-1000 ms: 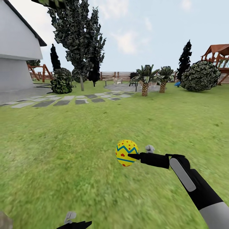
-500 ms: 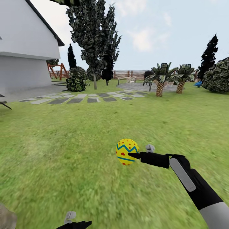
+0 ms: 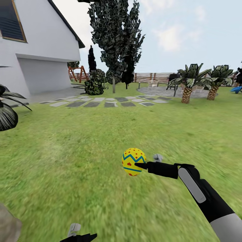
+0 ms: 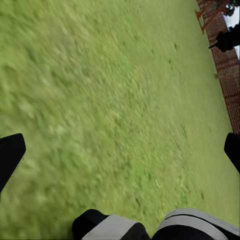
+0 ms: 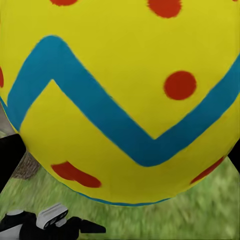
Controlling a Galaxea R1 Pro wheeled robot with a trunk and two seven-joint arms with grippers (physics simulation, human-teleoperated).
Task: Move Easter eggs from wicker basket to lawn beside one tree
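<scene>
One egg rides in your right hand over the grass.

One yellow Easter egg with a blue zigzag band and red dots (image 3: 133, 162) sits clamped between the fingers of your right hand (image 3: 139, 165), held out in front of you above the mottled green lawn (image 3: 84, 151), clear of the ground. It looks rigid, smooth and rounded, so judge it slippery: the hold across its broad middle is the safest place, and a pinch nearer either narrow end could squirt it out. It seems light for the arm. Your left hand (image 4: 120, 150) hangs low with its fingers spread wide, carrying nothing. A tall dark-leaved tree (image 3: 116, 40) stands far ahead beyond the stepping stones.
</scene>
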